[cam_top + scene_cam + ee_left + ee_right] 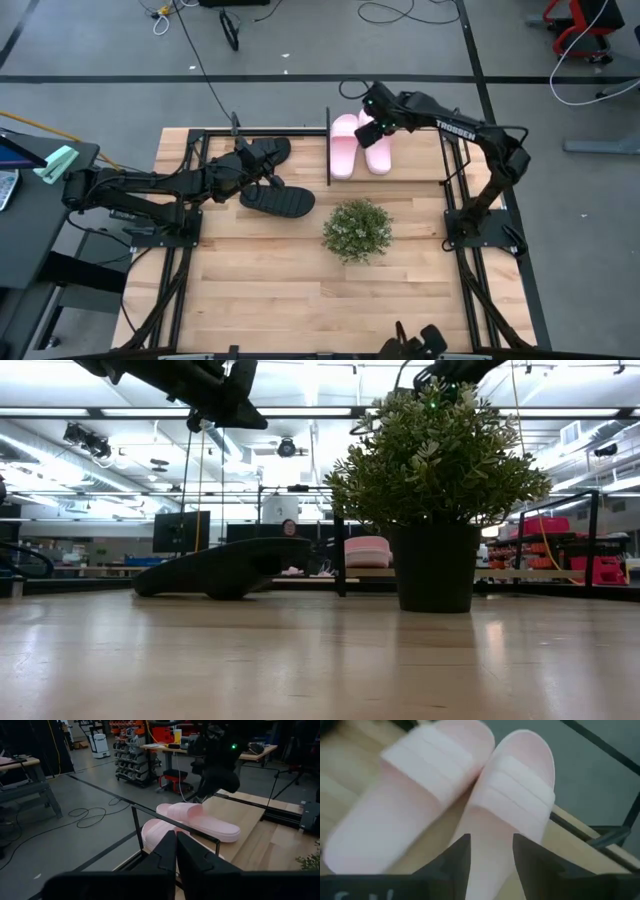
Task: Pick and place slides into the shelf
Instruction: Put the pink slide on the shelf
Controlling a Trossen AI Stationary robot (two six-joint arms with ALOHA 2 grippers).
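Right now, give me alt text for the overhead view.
Two pink slides sit in the shelf under the open right claw. The left claw is over two black slides beside a plant.

- High view: straight down over the whole tabletop [300, 290].
- Low view: level at tabletop height, facing the room.
- Wrist views: both show the pink slides [435, 795], only the right close up — shared with the high view.

Robotics lab: concrete floor [300, 95], loose cables [385, 12], workbenches [252, 752], ceiling strip lights [300, 412].
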